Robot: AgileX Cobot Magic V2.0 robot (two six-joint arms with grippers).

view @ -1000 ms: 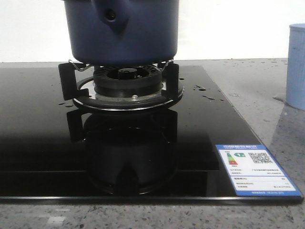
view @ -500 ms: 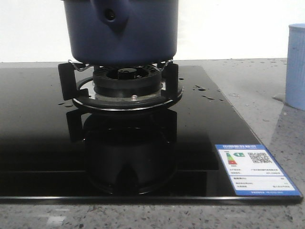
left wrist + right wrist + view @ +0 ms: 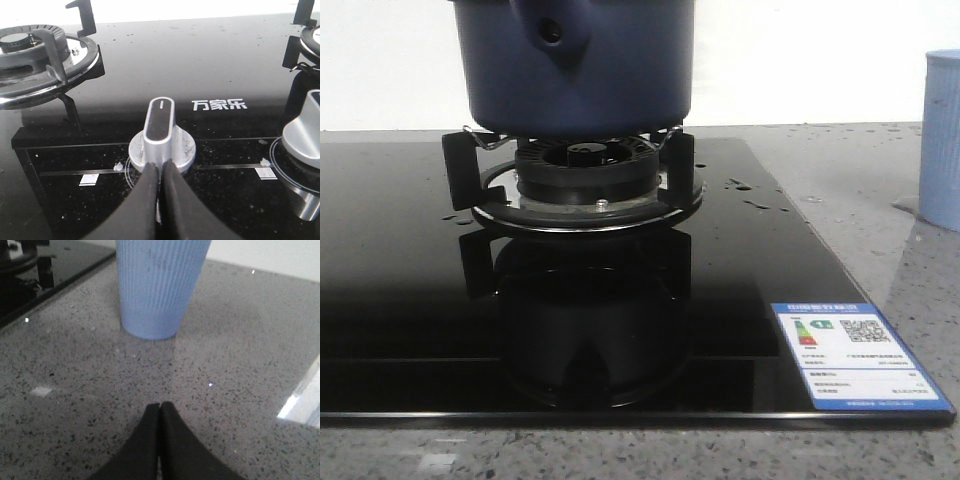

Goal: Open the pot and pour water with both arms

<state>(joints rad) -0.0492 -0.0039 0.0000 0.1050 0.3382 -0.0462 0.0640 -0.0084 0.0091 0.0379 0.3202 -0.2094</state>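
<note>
The dark navy-blue pot (image 3: 620, 70) stands on the burner stand (image 3: 585, 165) of the black glass cooktop (image 3: 400, 280). Its pointed handle stub with a round hole (image 3: 552, 35) faces the camera. The pot's top is cut off by the frame, so no lid shows. Neither gripper shows in the front view. My left gripper (image 3: 160, 166) is shut and empty, its tips right at the near side of a silver stove knob (image 3: 160, 125). My right gripper (image 3: 160, 405) is shut and empty over the grey speckled counter (image 3: 240, 365), a short way from the pale blue ribbed cup (image 3: 160, 285).
The ribbed cup (image 3: 945, 140) stands on the counter right of the cooktop. A second silver knob (image 3: 305, 135) and another burner (image 3: 35, 50) show in the left wrist view. A blue label (image 3: 855, 355) sits on the cooktop's front right corner. Water drops dot the glass.
</note>
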